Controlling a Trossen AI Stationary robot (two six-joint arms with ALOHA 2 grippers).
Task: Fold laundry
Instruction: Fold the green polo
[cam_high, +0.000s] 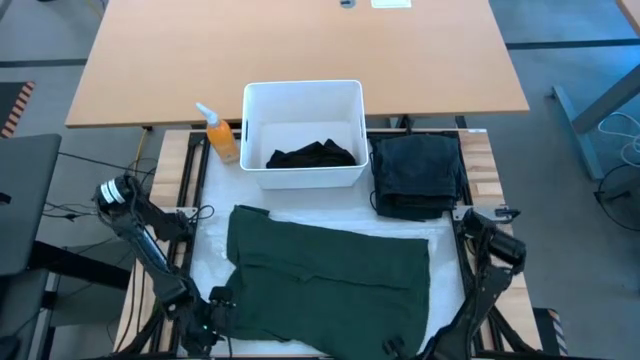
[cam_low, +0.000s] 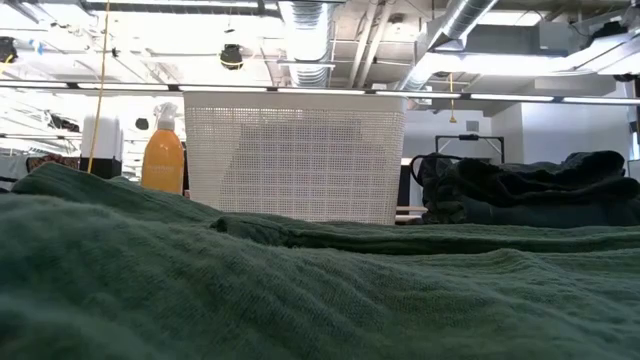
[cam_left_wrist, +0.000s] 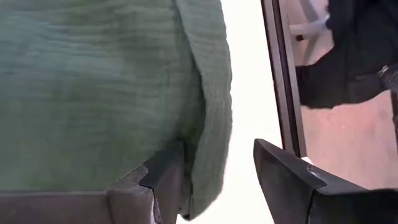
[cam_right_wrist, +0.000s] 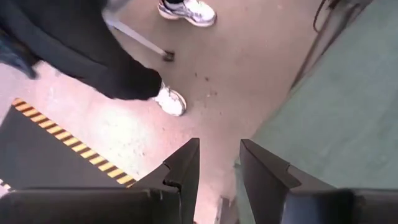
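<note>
A dark green shirt lies spread flat on the white table top and fills the foreground of the low view. My left gripper is at the shirt's near left corner. It is open, one finger over the cloth and the other over bare table, with the shirt's side edge between them. My right gripper is at the shirt's near right corner. It is open with a narrow gap and looks past the table's near edge at the floor, the shirt beside it. My left gripper stands astride the shirt's side edge, slanting down from the table's near left. One finger shows over the cloth. I cannot tell whether it touches the cloth. The shirt lies flat on the table.
A white bin holding black clothing stands behind the shirt. An orange spray bottle is left of the bin. A folded dark navy stack lies to its right. A person's legs and white shoes are on the floor near the table.
</note>
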